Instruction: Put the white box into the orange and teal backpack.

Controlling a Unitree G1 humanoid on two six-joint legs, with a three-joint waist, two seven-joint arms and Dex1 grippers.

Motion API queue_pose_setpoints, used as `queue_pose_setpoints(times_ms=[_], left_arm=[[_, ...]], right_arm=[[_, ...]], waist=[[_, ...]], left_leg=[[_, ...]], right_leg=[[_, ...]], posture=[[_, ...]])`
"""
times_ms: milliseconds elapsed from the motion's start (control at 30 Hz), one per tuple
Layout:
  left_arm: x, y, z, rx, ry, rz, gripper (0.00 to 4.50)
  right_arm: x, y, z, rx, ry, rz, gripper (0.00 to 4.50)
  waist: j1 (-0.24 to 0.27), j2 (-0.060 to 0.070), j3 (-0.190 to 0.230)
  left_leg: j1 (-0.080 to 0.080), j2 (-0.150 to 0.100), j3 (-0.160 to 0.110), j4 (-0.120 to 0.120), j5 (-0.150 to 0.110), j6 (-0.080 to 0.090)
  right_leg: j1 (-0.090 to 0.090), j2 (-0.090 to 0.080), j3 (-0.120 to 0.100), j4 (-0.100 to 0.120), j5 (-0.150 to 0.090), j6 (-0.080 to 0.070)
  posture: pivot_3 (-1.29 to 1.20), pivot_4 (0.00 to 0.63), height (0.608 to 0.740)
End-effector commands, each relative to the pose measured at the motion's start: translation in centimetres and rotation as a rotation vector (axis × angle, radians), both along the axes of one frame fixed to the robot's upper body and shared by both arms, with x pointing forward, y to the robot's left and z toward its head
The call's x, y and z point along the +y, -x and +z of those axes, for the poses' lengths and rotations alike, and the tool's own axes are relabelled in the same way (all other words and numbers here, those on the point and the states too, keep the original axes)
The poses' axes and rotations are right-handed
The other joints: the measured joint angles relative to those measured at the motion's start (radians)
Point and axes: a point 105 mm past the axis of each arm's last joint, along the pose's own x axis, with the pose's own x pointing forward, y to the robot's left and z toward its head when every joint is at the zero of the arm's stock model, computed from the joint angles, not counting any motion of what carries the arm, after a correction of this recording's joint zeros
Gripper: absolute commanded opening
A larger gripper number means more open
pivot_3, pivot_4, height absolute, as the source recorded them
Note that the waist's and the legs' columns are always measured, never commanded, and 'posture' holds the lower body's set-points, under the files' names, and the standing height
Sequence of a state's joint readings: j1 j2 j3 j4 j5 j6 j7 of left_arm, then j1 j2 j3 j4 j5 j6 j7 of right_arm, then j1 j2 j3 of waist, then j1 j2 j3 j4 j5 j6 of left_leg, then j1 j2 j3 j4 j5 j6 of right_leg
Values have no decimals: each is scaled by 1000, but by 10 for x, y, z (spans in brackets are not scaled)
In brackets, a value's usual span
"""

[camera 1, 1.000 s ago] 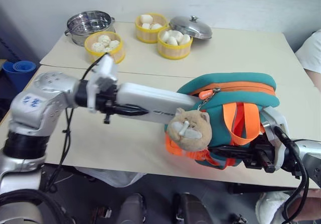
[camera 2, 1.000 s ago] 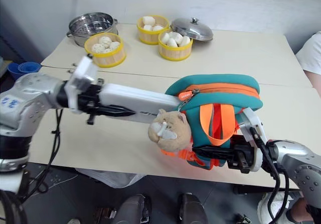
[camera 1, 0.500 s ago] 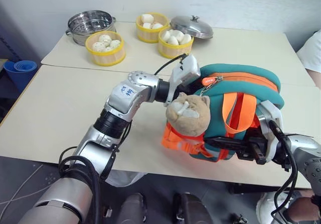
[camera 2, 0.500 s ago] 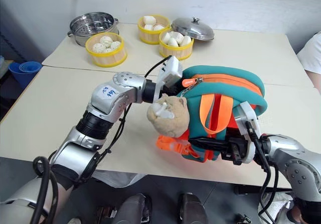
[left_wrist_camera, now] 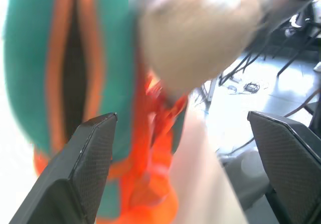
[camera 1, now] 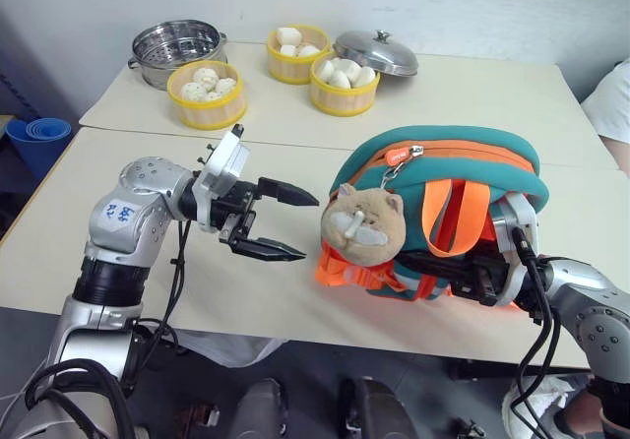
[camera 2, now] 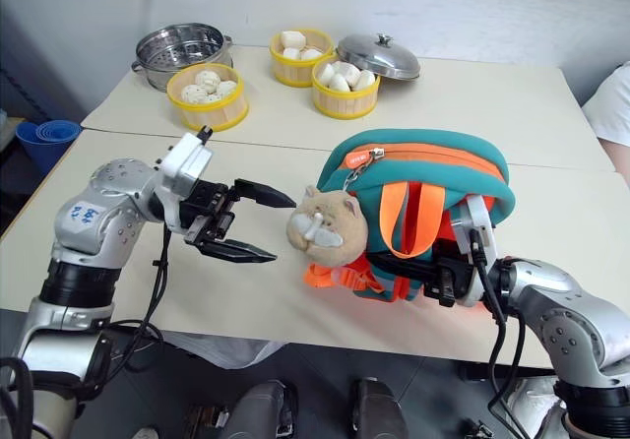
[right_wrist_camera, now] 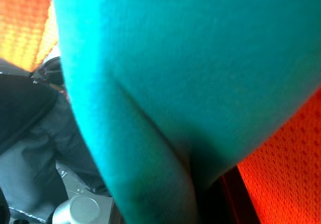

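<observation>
Your left gripper point(camera 1: 295, 224) stands with its two black fingers spread wide and nothing between them, pointing sideways at the orange and teal backpack point(camera 1: 443, 213) from just beside it, not touching. Your right gripper point(camera 1: 418, 262) is pressed shut on the backpack's lower edge, among the orange straps, holding the bag upright at the near edge of the table point(camera 1: 148, 213). The backpack's teal top curves over an orange zipper band, and in the left wrist view the zipper opening point(left_wrist_camera: 75, 68) gapes dark between two orange strips. A tan plush hamster charm point(camera 1: 359, 224) hangs on the side of the bag that faces your left gripper. You cannot see the white box from any angle here, so whether it lies inside the bag cannot be told. At the far side of the table stand a steel steamer pot point(camera 1: 178, 50), three yellow baskets of white buns point(camera 1: 205, 93), and a steel lid point(camera 1: 375, 53). A person's white sleeve point(camera 1: 612, 99) shows at the right edge.
</observation>
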State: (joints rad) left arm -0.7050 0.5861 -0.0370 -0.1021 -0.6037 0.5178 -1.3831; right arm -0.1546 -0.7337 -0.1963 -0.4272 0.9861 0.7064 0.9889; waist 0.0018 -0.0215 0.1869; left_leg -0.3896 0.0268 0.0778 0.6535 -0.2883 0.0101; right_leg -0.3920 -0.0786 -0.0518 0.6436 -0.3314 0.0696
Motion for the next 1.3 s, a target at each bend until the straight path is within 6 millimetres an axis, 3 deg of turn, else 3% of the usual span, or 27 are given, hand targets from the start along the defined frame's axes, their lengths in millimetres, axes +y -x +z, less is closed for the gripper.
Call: queue_pose_setpoints(times_ms=[33, 200, 300, 467, 567, 667, 800, 933, 1033, 1200, 1267, 1300], left_arm=[[-12, 10, 9, -45, 79, 15, 4368], [-31, 12, 10, -67, 141, 10, 4368], [-38, 14, 8, -79, 151, -9, 3831], [-24, 6, 11, -101, 148, 41, 2330], [-5, -12, 16, -123, 133, 150, 1436], [21, -44, 20, -169, 108, 339, 783], [56, -79, 3, -242, -30, 556, 783], [72, -91, -49, -213, -219, 622, 783], [63, -90, -73, -100, -179, 613, 783], [45, -79, -107, -54, -201, 536, 783], [47, -76, -110, -56, -211, 539, 1325], [50, -75, -100, -36, -158, 556, 1585]], right_arm=[[3, 2, 3, -18, -4, 21, 0], [1, 2, 4, -14, -3, 25, 0], [1, 1, 5, -13, 0, 24, 0], [0, 1, 6, -12, -3, 7, 0], [-2, 1, 6, -9, -5, -15, 0], [-5, 3, 6, -10, -10, -43, 0], [-6, 5, 6, -10, -22, -71, 0], [-6, 6, 5, -6, -38, -91, 0], [-6, 7, 3, -3, -50, -104, 0], [-6, 6, -1, 4, -67, -123, 0], [-10, -4, -5, -7, -81, -197, 0], [-15, -7, -8, -30, -52, -238, 0]], waist=[[-2, 0, 0], [-4, 0, 0], [-3, 0, 0], [-5, 0, 0], [-4, 0, 0], [-3, 0, 0], [-3, 0, 0], [-2, 0, 0], [-2, 0, 0], [-4, 0, 0], [-6, 0, 0], [-5, 0, 0]], left_leg=[[0, 0, 0, 0, 0, 0], [1, 1, 0, 0, 0, 0], [1, 1, 0, 0, 0, 0], [1, 1, 0, 0, 0, 0], [1, 1, 0, 0, 0, 0], [1, 1, 0, 0, 0, 0], [1, 0, 0, -1, 0, 0], [1, 0, 1, -2, 0, 1], [1, 0, 0, -1, 0, 1], [1, 0, 0, -1, 0, 1], [1, 1, 1, -1, 0, 1], [1, 1, 1, -1, 0, 1]], right_leg=[[0, 0, 0, 0, 0, 0], [0, 2, 0, 1, 0, 0], [0, 2, 0, 2, 0, 0], [0, 2, 0, 1, 0, 0], [0, 2, 0, 2, 0, 0], [0, 2, 0, 2, 0, 0], [0, 2, -1, 1, 0, 0], [0, 1, -1, 1, 0, 0], [0, 1, -1, 1, 0, 0], [-1, 1, -1, 1, 0, 0], [-1, 1, -1, 2, 0, 0], [-1, 1, -1, 2, 0, 0]], posture=[[0, 150, 740], [0, 150, 740], [0, 150, 740], [0, 150, 740], [0, 150, 740], [0, 150, 740], [0, 150, 740], [0, 150, 740], [0, 150, 740], [0, 150, 740], [0, 150, 740], [0, 150, 740]])
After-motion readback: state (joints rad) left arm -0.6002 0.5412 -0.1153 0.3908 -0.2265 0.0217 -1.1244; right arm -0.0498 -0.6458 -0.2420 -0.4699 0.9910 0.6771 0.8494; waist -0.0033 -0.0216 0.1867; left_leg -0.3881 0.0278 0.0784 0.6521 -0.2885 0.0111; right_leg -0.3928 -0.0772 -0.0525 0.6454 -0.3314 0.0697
